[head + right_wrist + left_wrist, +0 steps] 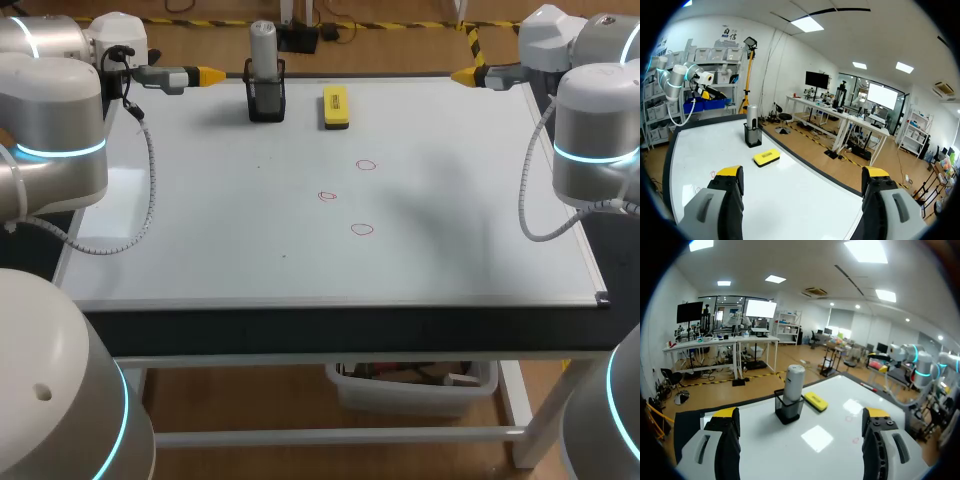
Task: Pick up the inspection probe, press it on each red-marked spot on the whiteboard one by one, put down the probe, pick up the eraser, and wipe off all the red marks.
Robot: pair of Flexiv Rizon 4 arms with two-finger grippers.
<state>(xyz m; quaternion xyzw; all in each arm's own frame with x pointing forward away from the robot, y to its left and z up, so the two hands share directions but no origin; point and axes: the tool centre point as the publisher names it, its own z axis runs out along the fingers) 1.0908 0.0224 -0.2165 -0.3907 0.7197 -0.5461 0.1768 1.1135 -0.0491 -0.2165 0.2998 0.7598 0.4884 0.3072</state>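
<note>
Right, both grippers are released, fingers wide, nothing held. My left gripper (800, 413) sits at the desk's (300, 330) far corner w/ the probe (794, 382) straight ahead, upright in its black holder (788, 407), prob. so it can be grabbed from the side. The eraser (816, 401) lies flat just past the holder. For the right gripper (802, 171) it's the nearer item ahead. Three red marks (362, 229) sit apart mid-whiteboard (200, 220), well short of both grippers. No legible print on probe or eraser.
</note>
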